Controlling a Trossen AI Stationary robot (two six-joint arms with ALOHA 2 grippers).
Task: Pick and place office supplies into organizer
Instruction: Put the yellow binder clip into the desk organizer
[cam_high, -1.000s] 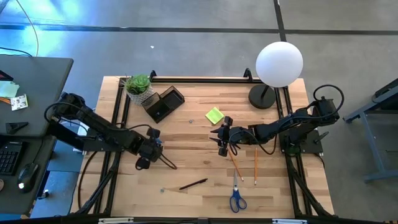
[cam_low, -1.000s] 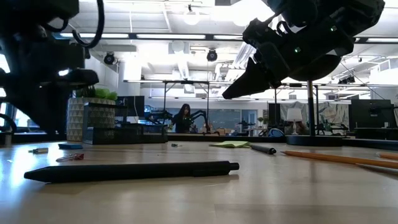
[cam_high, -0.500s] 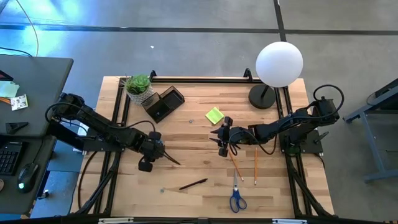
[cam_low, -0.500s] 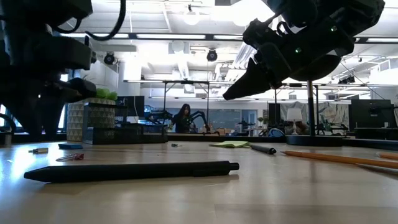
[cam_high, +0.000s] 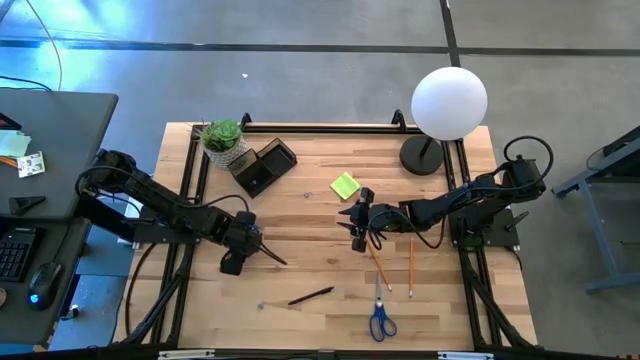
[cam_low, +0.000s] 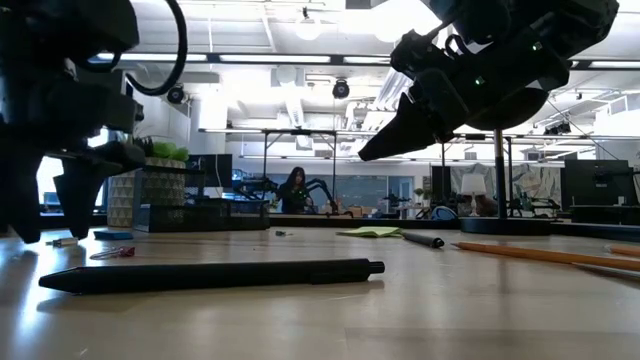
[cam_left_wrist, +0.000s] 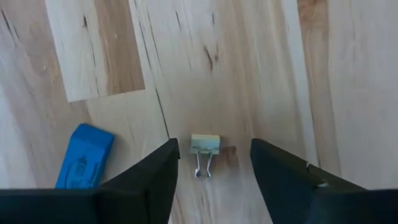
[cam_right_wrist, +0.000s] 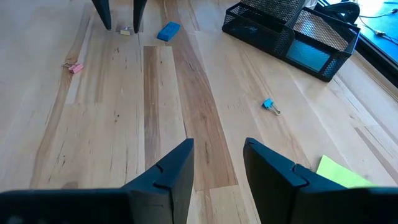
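Left wrist view: a small cream binder clip (cam_left_wrist: 204, 147) is seen lying on the wood between the spread fingers (cam_left_wrist: 155, 180) of the left gripper (cam_left_wrist: 214, 163), which is released and holds nothing; a blue eraser-like piece (cam_left_wrist: 86, 155) lies just beside it on the bare boards. From above, the left gripper (cam_high: 262, 245) is placed over the left half of the table (cam_high: 300, 315), well short of the organizer (cam_high: 262, 166), which stands at an angle near the far left corner, close beside a potted plant (cam_high: 223, 138). The organizer is shown in the right wrist view as a black mesh box (cam_right_wrist: 292, 34) with compartments. A dark pen (cam_high: 311, 295) lies nearer the front edge, and a yellow-green sticky pad (cam_high: 345, 185) lies near the table's middle. The right gripper (cam_high: 357, 222) is held over the centre, its fingers (cam_right_wrist: 168, 177) parted and empty; a small blue clip (cam_right_wrist: 268, 104) and a pink clip (cam_right_wrist: 75, 68) are noted on the boards ahead of it. Two pencils (cam_high: 378, 265) lie side by side on the right half, with blue-handled scissors (cam_high: 381, 320) just below them. A white globe lamp (cam_high: 449, 102) stands at the far right corner. The surface is pale butcher-block wood within a black frame. In the low view, an open workshop with bright ceiling lights is recorded beyond the table, and a seated person (cam_low: 297, 189) is visible far back.
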